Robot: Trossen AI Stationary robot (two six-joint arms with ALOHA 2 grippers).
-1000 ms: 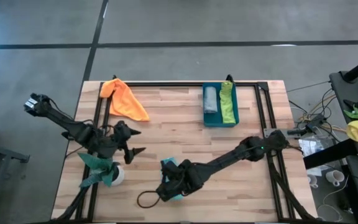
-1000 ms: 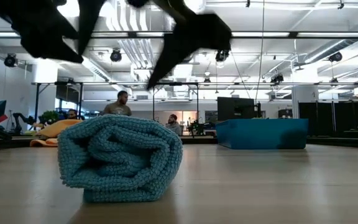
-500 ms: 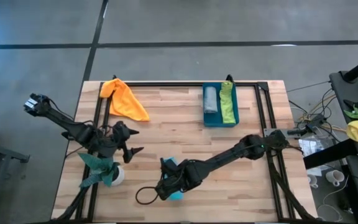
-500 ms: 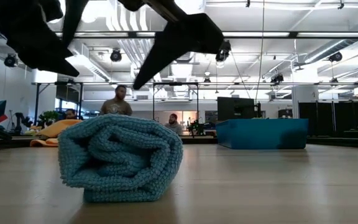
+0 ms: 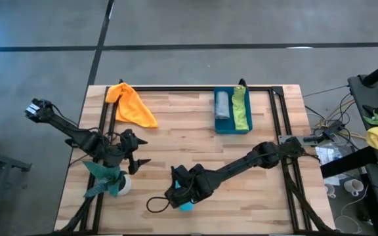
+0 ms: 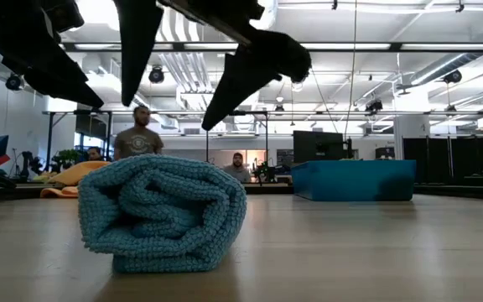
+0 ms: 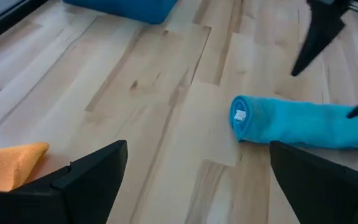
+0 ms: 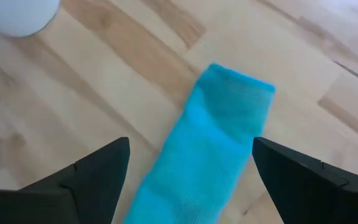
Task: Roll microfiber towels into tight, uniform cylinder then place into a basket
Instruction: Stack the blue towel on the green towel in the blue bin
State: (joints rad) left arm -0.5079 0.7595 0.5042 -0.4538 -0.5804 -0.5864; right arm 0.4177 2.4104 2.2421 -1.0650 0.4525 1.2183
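Note:
A turquoise towel (image 8: 213, 140), rolled into a cylinder, lies on the table near its front edge (image 6: 162, 214). My right gripper (image 8: 191, 142) hovers open above it, one finger on each side and clear of the roll; in the high view the gripper (image 5: 178, 195) covers most of the roll. My left gripper (image 5: 140, 152) stands open at the table's left, facing the roll (image 7: 291, 121). An orange towel (image 5: 131, 105) lies spread at the far left. The teal basket (image 5: 232, 111) at the far side holds a grey roll (image 5: 222, 103) and a lime green towel (image 5: 241, 108).
A leafy plant in a white pot (image 5: 110, 180) stands by the left edge, next to my left gripper. A black cable loop (image 5: 155, 205) hangs from my right gripper. Black frame rails run along the table's sides. People stand in the room beyond the table.
My right gripper has tipped a little over the turquoise roll and stays open. My left gripper has sunk slightly and rolled a little. The roll has not moved.

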